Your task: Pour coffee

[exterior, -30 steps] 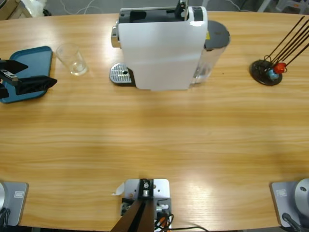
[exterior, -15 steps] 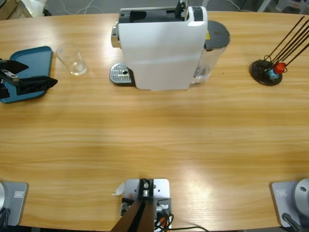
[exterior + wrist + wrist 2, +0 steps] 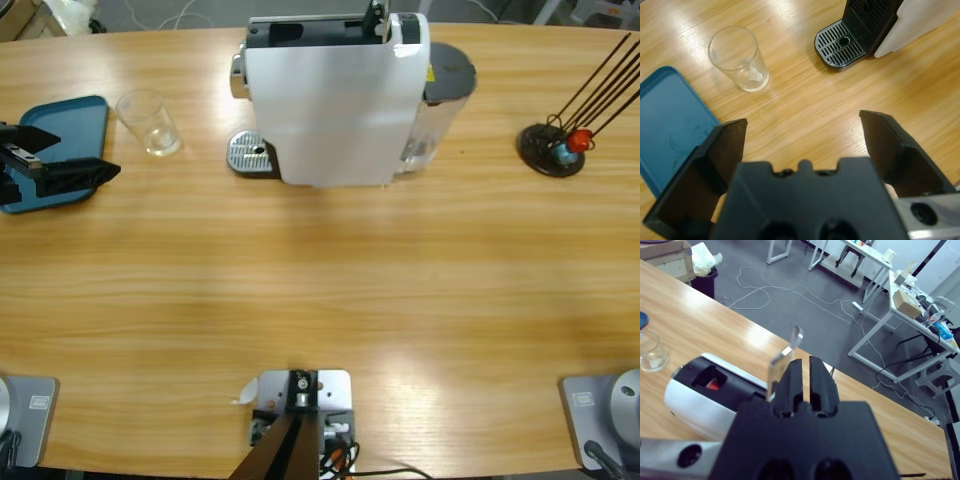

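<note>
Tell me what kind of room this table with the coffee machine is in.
Probably a lab or workshop rather than a kitchen. Beyond the wooden table and coffee machine, the right wrist view shows a grey floor with loose cables and white-framed workbenches with clutter on top.

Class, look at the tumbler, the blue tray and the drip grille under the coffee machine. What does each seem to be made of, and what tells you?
Tumbler: clear glass or plastic; the table shows through.
Tray: probably matte blue plastic, faintly scuffed.
Drip grille: likely shiny metal, slotted, reflective.
</note>
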Action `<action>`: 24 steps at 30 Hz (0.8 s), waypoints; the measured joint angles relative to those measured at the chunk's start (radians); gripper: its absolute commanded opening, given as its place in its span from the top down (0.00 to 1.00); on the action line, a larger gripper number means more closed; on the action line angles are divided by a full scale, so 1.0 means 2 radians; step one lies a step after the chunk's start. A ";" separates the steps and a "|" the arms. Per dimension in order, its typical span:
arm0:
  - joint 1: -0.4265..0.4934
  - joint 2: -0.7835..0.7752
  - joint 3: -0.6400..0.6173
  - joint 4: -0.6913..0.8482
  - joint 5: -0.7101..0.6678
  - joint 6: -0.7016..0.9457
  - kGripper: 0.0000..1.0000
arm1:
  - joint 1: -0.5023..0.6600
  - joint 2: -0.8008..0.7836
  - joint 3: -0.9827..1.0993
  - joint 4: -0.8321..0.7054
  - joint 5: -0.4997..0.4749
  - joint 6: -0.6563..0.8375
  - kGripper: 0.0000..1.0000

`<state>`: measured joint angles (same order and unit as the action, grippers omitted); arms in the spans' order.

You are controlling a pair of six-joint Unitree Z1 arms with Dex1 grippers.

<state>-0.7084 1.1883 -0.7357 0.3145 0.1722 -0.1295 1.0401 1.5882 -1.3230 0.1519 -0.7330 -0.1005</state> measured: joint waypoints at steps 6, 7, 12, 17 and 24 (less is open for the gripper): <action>0.000 0.002 0.000 0.000 0.000 0.000 0.03 | 0.001 0.017 -0.014 0.000 -0.014 -0.018 1.00; 0.000 0.002 0.000 0.000 0.000 0.000 0.03 | 0.001 0.019 -0.015 0.000 -0.015 -0.019 1.00; 0.000 0.004 0.000 0.000 0.000 0.000 0.03 | 0.001 0.026 -0.015 0.000 -0.016 -0.019 1.00; 0.000 0.005 0.000 0.000 0.000 0.000 0.03 | 0.005 0.039 -0.019 0.000 -0.017 -0.019 1.00; 0.000 0.008 0.000 0.000 -0.003 0.000 0.03 | 0.022 0.075 -0.027 -0.003 -0.012 -0.019 1.00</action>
<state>-0.7078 1.2036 -0.7357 0.3144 0.1668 -0.1295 1.0843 1.7389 -1.3762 0.1458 -0.7565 -0.1389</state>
